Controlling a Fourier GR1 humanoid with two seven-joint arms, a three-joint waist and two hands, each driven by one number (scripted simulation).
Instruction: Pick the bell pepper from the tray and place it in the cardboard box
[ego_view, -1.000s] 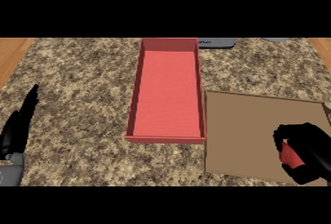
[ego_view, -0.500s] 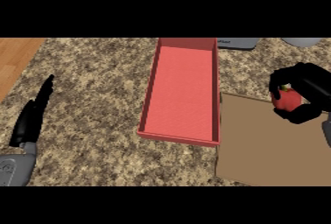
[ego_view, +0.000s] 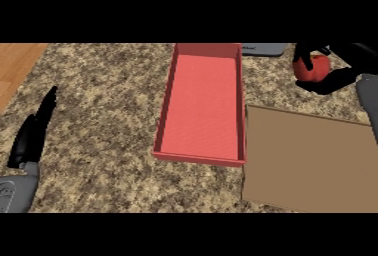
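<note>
Right robot hand (ego_view: 328, 70) is clamped on the pepper (ego_view: 318, 66), already off the tray (ego_view: 310, 160) — placing it in the box (ego_view: 203, 100) remains; left robot hand (ego_view: 33, 132) rests, fingers straight.

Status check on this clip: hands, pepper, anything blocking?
Right hand curled round bell pepper, right of the red box. Left hand open, resting at left edge. Nothing in the box's way.

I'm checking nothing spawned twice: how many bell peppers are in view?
1. The red bell pepper is held in the right hand near the view's upper right, above the counter, beyond the brown tray. None shows in the red box.
</note>
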